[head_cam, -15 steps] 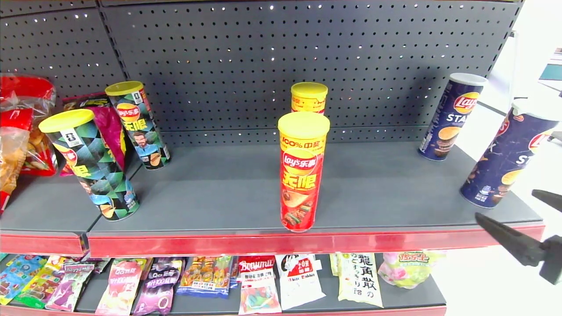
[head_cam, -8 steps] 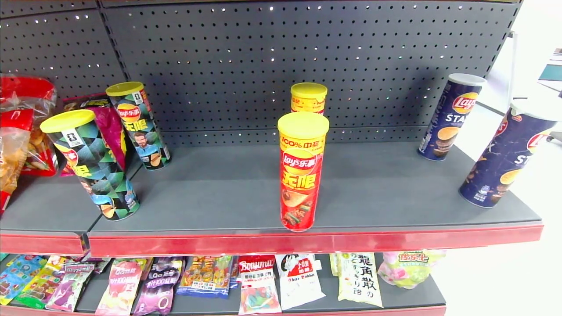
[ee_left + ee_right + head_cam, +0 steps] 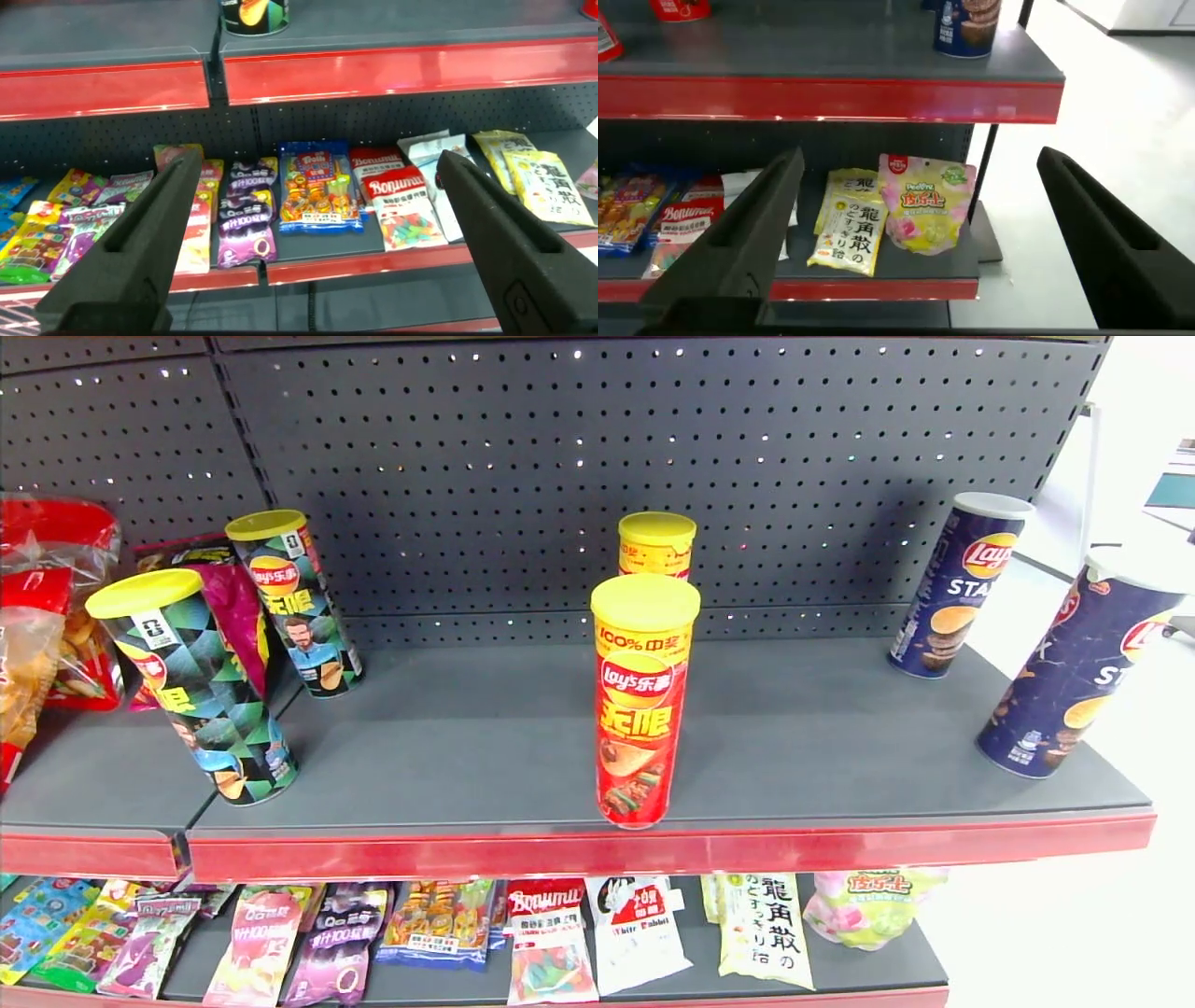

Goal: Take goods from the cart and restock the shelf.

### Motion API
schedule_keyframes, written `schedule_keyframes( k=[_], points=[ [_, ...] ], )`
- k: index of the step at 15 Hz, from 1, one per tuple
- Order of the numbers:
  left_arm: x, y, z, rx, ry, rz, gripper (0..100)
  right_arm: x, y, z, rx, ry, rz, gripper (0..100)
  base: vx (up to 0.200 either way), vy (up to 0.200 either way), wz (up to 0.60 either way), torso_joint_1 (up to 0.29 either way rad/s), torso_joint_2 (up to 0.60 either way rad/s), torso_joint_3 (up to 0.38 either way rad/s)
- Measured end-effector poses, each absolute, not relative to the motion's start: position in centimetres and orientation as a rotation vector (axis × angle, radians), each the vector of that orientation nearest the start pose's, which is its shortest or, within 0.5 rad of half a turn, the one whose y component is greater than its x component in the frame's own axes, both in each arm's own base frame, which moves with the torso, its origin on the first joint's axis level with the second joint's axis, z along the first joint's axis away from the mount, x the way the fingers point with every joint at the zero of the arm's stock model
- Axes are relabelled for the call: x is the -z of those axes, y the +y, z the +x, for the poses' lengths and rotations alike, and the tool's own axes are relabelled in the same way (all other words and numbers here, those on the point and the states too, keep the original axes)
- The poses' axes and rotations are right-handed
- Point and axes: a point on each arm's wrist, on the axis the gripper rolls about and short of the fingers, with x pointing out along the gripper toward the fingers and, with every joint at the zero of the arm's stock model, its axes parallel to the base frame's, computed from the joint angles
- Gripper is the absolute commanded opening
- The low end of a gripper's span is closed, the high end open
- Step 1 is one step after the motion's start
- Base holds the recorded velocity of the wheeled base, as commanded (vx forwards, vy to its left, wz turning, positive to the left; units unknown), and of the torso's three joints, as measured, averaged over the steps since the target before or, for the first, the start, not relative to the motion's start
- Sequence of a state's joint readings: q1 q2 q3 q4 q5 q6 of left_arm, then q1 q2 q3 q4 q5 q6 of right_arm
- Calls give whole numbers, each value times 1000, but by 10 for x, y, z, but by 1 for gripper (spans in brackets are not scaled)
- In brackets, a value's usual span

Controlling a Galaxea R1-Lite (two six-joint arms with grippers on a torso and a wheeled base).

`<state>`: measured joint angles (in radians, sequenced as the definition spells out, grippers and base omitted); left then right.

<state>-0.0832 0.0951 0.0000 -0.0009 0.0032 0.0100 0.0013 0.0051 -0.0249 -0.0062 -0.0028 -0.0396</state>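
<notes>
A red chip can with a yellow lid (image 3: pixel 640 700) stands at the front edge of the grey shelf (image 3: pixel 467 737), with a second one (image 3: pixel 657 543) behind it. Two dark blue cans (image 3: pixel 962 583) (image 3: pixel 1074 663) stand at the right end, and two green-patterned cans (image 3: pixel 191 686) (image 3: pixel 294 602) stand at the left. My left gripper (image 3: pixel 320 159) is open and holds nothing, below the shelf's red lip (image 3: pixel 392 70) and facing the lower shelf's snack bags (image 3: pixel 318 187). My right gripper (image 3: pixel 922 154) is also open and holding nothing, facing the right end of the lower shelf, under a blue can (image 3: pixel 966 23).
Red and clear snack bags (image 3: pixel 47 607) crowd the far left of the shelf. The lower shelf (image 3: pixel 840 971) holds a row of flat snack packets (image 3: pixel 551 938). Bare shelf lies between the red cans and each neighbouring group. Open floor (image 3: pixel 1120 187) lies to the right of the shelf unit.
One second ago my right gripper showed at the head view's lower right edge; it has since dropped out of that view. The cans have not moved.
</notes>
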Motion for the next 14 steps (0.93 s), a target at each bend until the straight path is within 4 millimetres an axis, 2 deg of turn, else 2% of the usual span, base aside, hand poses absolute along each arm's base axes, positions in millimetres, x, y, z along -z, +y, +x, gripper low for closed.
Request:
schedule_keyframes(
  k=[3, 7, 14],
  points=[
    [-77, 2, -15, 57, 94, 16, 100, -83, -1, -25, 48, -30, 82, 100, 0, 0, 0, 0, 0, 0],
    [-77, 2, -15, 56, 93, 16, 100, -77, 0, -23, 0, -6, -12, 100, 0, 0, 0, 0, 0, 0],
    [-77, 2, -15, 56, 93, 16, 100, -76, 0, -23, -9, -1, -11, 100, 0, 0, 0, 0, 0, 0]
  ],
)
